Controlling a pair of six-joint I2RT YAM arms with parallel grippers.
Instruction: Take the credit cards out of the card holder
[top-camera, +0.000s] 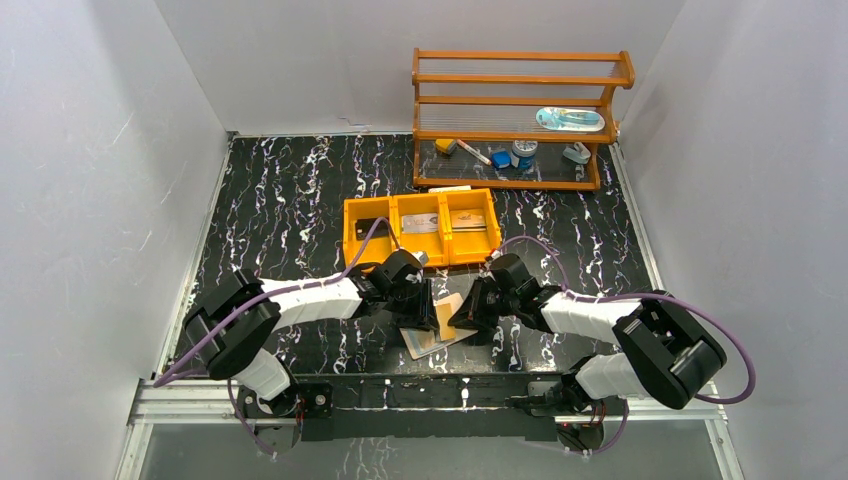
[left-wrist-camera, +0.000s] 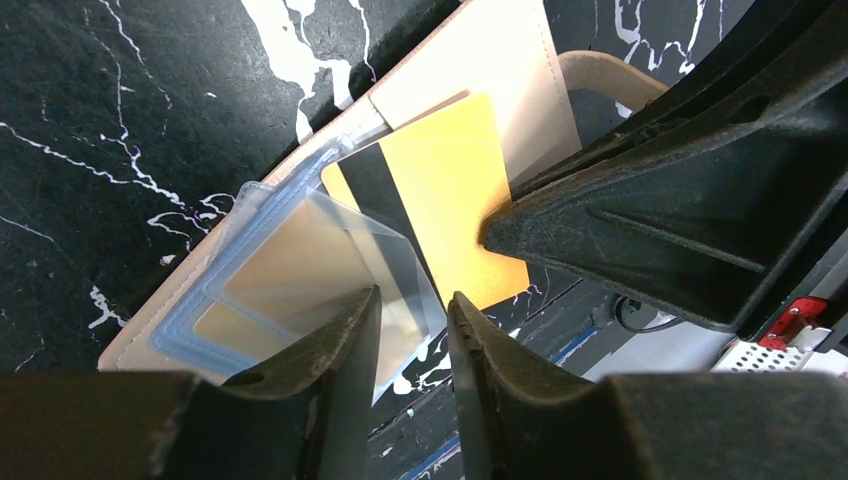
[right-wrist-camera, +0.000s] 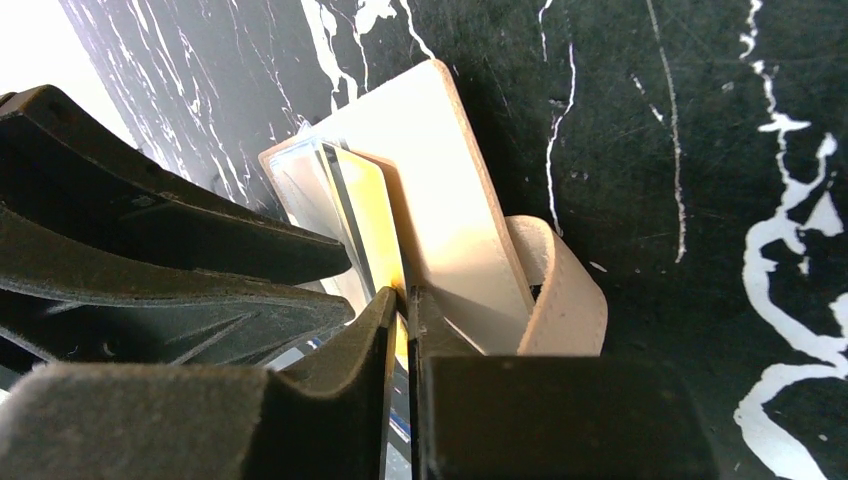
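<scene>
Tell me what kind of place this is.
Probably a robot test cell, not a home or shop: plain white walls box in a black marbled table, left arm and right arm are bolted at its near edge, and a wooden shelf holds staged odds and ends.

I see a black, white-veined table (top-camera: 290, 200). A wooden rack (top-camera: 515, 100) stands on it at the far right, an orange tray (top-camera: 349, 232) sits mid-table, and the card holder (top-camera: 428, 342) lies near the front edge.
</scene>
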